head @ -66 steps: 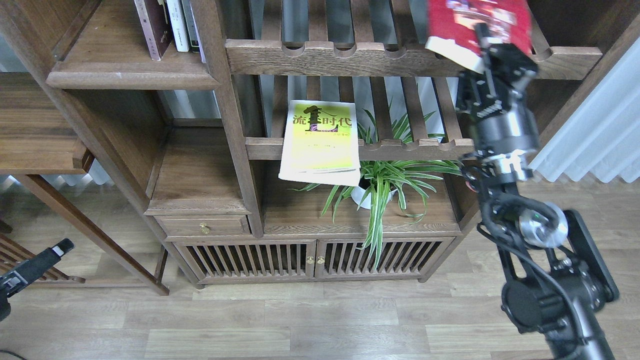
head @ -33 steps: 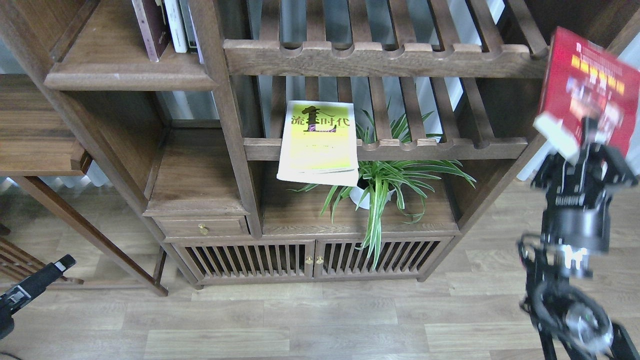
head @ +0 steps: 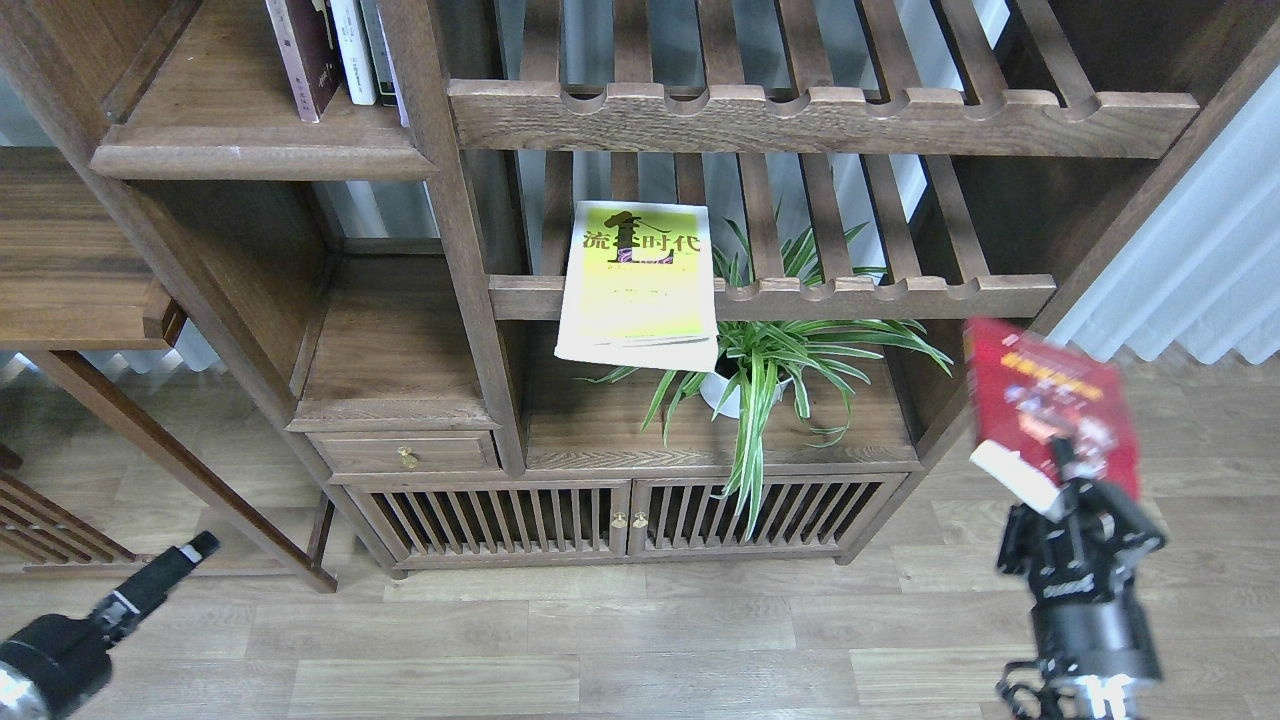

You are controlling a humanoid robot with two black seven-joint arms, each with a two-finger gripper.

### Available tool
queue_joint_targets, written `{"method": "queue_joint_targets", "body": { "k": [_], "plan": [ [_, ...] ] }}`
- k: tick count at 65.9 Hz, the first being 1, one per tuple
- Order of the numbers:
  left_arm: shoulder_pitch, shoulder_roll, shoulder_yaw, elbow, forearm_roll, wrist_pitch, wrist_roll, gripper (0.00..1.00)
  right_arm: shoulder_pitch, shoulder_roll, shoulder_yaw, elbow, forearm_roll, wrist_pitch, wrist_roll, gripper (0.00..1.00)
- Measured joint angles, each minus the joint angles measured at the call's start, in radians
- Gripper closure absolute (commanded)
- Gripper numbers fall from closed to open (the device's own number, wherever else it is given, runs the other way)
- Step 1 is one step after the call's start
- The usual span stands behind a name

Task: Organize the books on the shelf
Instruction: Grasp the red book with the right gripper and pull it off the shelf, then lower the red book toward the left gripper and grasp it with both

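Observation:
My right gripper (head: pixel 1062 470) is shut on the lower edge of the red book (head: pixel 1050 405), holding it upright and tilted in the air, low at the right in front of the bookcase. The lime-yellow book (head: pixel 640 285) lies on the middle slatted rack and overhangs its front rail. A dark maroon book (head: pixel 305 55) stands at the back of the solid-board shelf (head: pixel 260 160) at the upper left. My left gripper (head: pixel 175 563) is low at the bottom left over the floor, seen small and dark.
Slim white and grey books (head: pixel 362 50) stand beside the maroon one. A potted spider plant (head: pixel 770 370) sits under the middle rack (head: pixel 860 297). An upper slatted rack (head: pixel 820 115) is bare. White curtain (head: pixel 1190 270) hangs at the right. Wooden floor lies below.
My right arm has swung the red book from the upper rack out to the right and then down to low in front of the bookcase. My left gripper has shifted slightly right and down.

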State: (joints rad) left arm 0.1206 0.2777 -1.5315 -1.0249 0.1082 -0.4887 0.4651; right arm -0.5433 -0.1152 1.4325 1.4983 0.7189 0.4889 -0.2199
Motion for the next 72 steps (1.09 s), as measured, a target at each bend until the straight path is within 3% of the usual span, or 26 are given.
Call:
{"method": "queue_joint_targets", "body": {
  "k": [11, 31, 45, 53, 66, 72],
  "plan": [
    [-0.002, -0.012, 0.157, -0.002, -0.259, 0.0, 0.004, 0.0, 0.03, -0.001, -0.119, -0.058, -0.008, 0.0, -0.046, 0.92],
    [-0.02, 0.006, 0.356, -0.052, -0.655, 0.0, -0.001, 0.0, 0.09, 0.004, -0.311, -0.171, -0.023, 0.0, -0.22, 0.92],
    [-0.046, 0.086, 0.556, -0.137, -0.828, 0.0, -0.013, 0.0, 0.186, 0.002, -0.438, -0.319, -0.04, 0.0, -0.247, 0.92],
    [-0.088, 0.155, 0.695, -0.184, -0.847, 0.0, -0.097, 0.0, 0.23, 0.013, -0.502, -0.354, -0.041, 0.0, -0.266, 0.92],
    [-0.186, 0.291, 0.899, -0.206, -0.846, 0.0, -0.29, 0.0, 0.251, 0.026, -0.559, -0.362, -0.037, 0.0, -0.269, 0.92],
    [-0.198, 0.32, 0.938, -0.211, -0.845, 0.0, -0.329, 0.0, 0.252, 0.032, -0.579, -0.362, -0.037, 0.0, -0.269, 0.92]
  ]
}}
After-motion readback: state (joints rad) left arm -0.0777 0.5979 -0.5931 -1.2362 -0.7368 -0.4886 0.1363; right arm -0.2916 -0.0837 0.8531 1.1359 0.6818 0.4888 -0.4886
